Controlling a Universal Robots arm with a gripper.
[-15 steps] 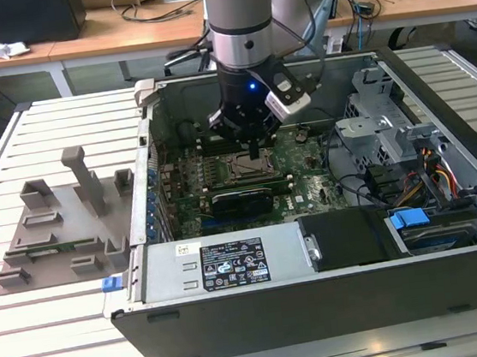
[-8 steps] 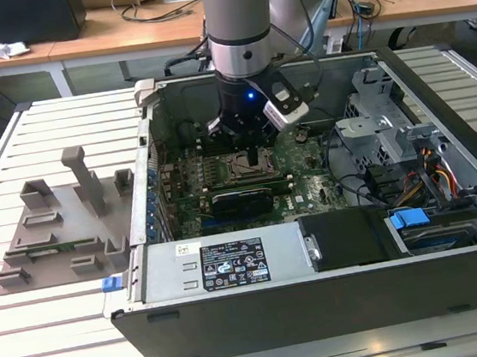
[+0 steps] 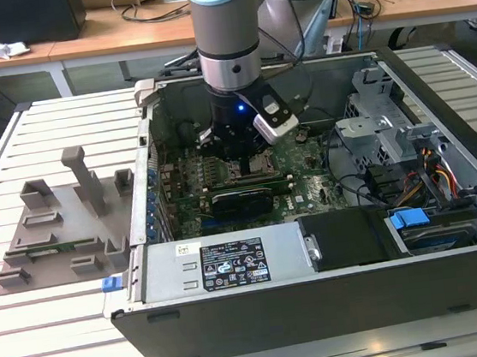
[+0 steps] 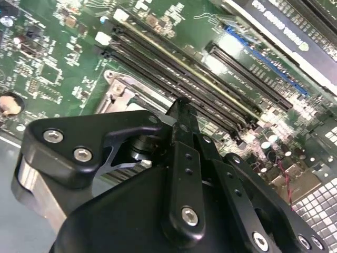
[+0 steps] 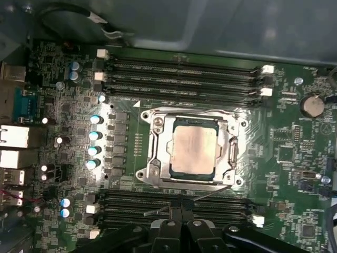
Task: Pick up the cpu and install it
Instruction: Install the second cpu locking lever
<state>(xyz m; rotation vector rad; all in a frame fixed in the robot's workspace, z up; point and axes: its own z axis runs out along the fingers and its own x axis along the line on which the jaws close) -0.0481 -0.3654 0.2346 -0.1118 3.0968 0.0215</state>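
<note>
In the first wrist view the cpu [image 5: 194,150], a flat square chip with a dull silver top, lies inside the metal socket frame [image 5: 152,174] on the green motherboard. My gripper [image 5: 181,210] hovers just beside the socket, over the memory slots, fingers pressed together with nothing between them. In the second wrist view the gripper [image 4: 180,105] shows as a bulky black assembly with bolts above the board. From the exterior view, the arm [image 3: 229,59] reaches straight down into the open computer case [image 3: 322,307], over the middle of the motherboard.
A grey plastic tray [image 3: 64,233] with upright blocks sits outside the case at the exterior view's left. Inside the case, a drive cage [image 3: 387,118] and cable bundles [image 3: 436,173] crowd the right. A black expansion card [image 3: 241,200] lies just in front of the socket area.
</note>
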